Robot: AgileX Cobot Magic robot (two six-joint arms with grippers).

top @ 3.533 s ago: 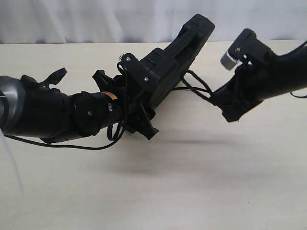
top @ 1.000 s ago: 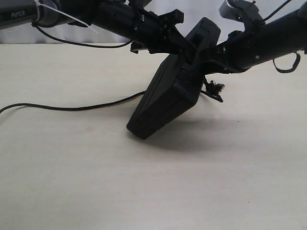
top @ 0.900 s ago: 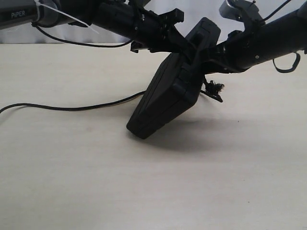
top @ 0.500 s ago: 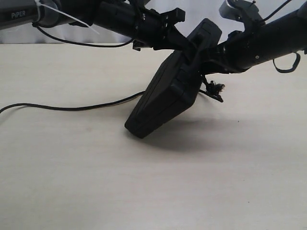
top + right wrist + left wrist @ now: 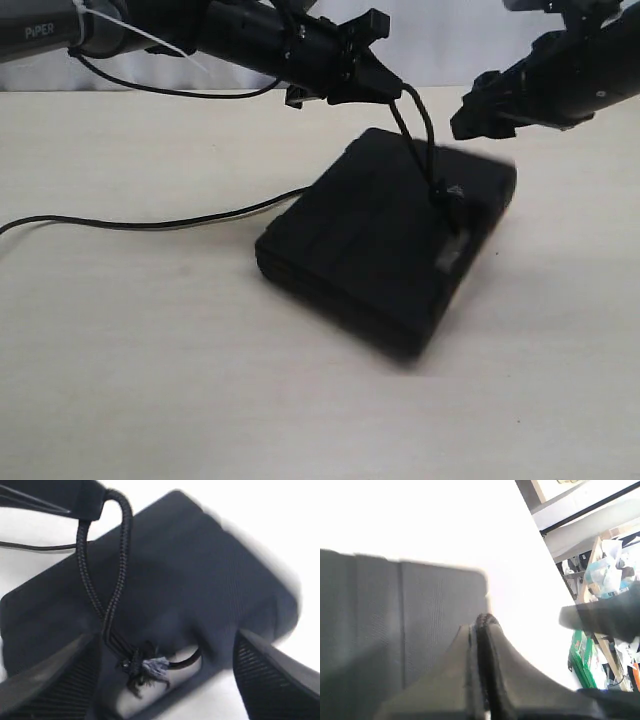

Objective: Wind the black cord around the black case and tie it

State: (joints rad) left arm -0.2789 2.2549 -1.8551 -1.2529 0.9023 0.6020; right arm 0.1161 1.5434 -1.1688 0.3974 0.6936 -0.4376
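Exterior view, worktop (image 5: 150,360): pale surface, nearest the camera at 6 o'clock; it carries the case.
black case (image 5: 370,250): at the scene's centre, ribbed lid up, still dropping toward the worktop; its 3 o'clock end is blurred.
black cord (image 5: 418,135): a doubled strand rises from the case's 2 o'clock corner to the left tool. A long run, apparently the same cord, trails off from the case toward 9 o'clock.
knot (image 5: 145,667): frayed, resting on the case beside the handle slot (image 5: 192,657); a short strand curves from it into the slot.
left tool (image 5: 392,88): above the case at 12 o'clock, clenched on the bend of the doubled strand; the left wrist view shows the braid pinched between its fingers.
right tool (image 5: 472,108): at 2 o'clock, clear of the case and cord, released, fingers spread wide with nothing gripped.
step in hand: judged early. The cord looks anchored at the handle end, and no turn around the case body is visible.
next move: likely the right tool must take a strand near the knot while the left draws slack around the body, keeping tension so the anchor holds.
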